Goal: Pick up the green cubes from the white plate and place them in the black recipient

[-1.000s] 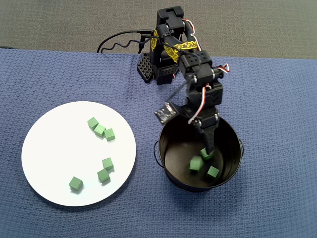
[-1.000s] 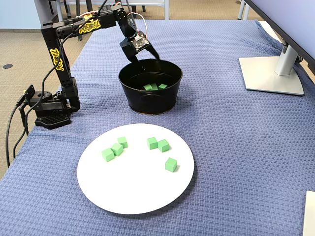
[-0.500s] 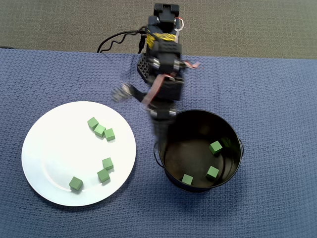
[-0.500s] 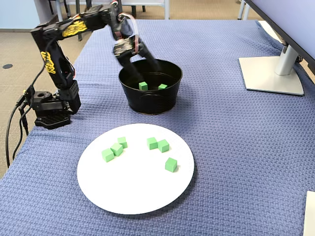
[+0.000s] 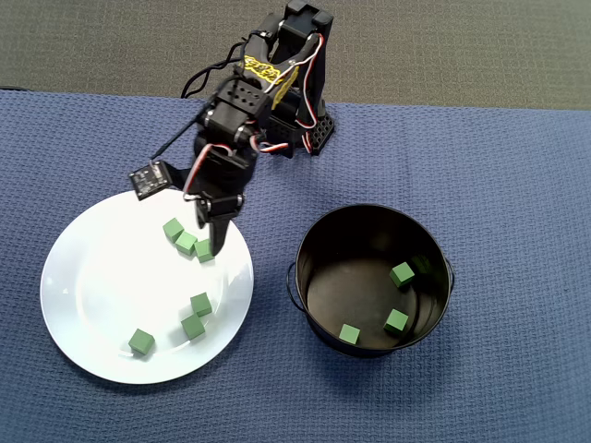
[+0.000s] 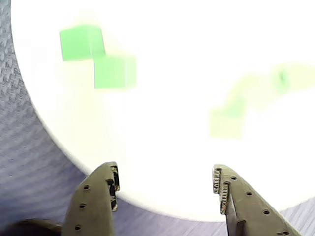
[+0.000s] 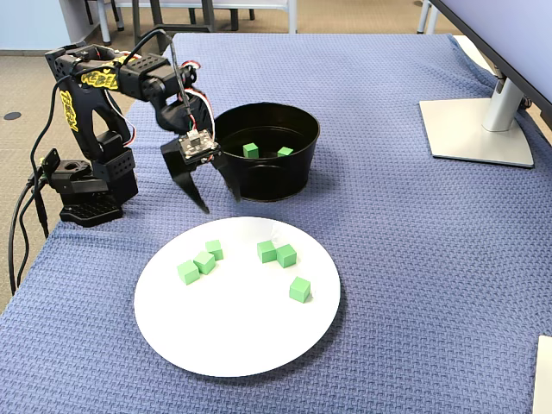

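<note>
Several green cubes lie on the white plate (image 5: 102,286): a cluster of three (image 5: 186,243) near its far edge, a pair (image 5: 200,304) and a single one (image 5: 140,342) lower down. Three more green cubes (image 5: 395,321) rest inside the black recipient (image 5: 297,277). My gripper (image 5: 209,238) hangs open and empty over the plate's edge next to the cluster. In the fixed view the gripper (image 7: 221,204) is above the plate's far edge. In the wrist view the gripper (image 6: 165,169) has nothing in it, and blurred cubes (image 6: 114,71) lie ahead.
A blue woven cloth (image 7: 405,259) covers the table. The arm's base (image 7: 86,194) stands at the left edge in the fixed view, with cables trailing off. A monitor stand (image 7: 479,129) sits at the far right. Carpet floor (image 5: 462,46) begins past the table's far edge.
The arm swung from inside the black recipient over to the plate's far edge. The cube at its jaws a second ago now lies in the recipient, and the jaws are open.
</note>
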You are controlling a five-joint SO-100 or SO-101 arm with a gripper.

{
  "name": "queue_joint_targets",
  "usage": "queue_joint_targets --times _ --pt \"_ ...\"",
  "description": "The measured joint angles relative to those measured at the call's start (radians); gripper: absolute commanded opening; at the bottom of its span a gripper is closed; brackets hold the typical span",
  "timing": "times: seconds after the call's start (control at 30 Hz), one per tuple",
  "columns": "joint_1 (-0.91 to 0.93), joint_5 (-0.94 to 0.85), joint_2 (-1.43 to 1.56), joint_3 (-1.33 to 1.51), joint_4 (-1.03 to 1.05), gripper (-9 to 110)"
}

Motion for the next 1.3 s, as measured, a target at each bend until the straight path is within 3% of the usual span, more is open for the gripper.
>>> queue_joint_targets --times 0.17,0.33,0.57,0.93,1.3 --pt "0.012 -0.296 -0.018 0.026 -0.060 20" --pt "0.012 -0.333 -0.021 0.091 -0.114 20" --pt "0.012 -0.249 -0.025 0.181 -0.184 20" --pt "0.011 -0.063 -0.130 0.052 0.029 17" --pt "0.011 -0.052 -0.268 -0.055 0.074 16"
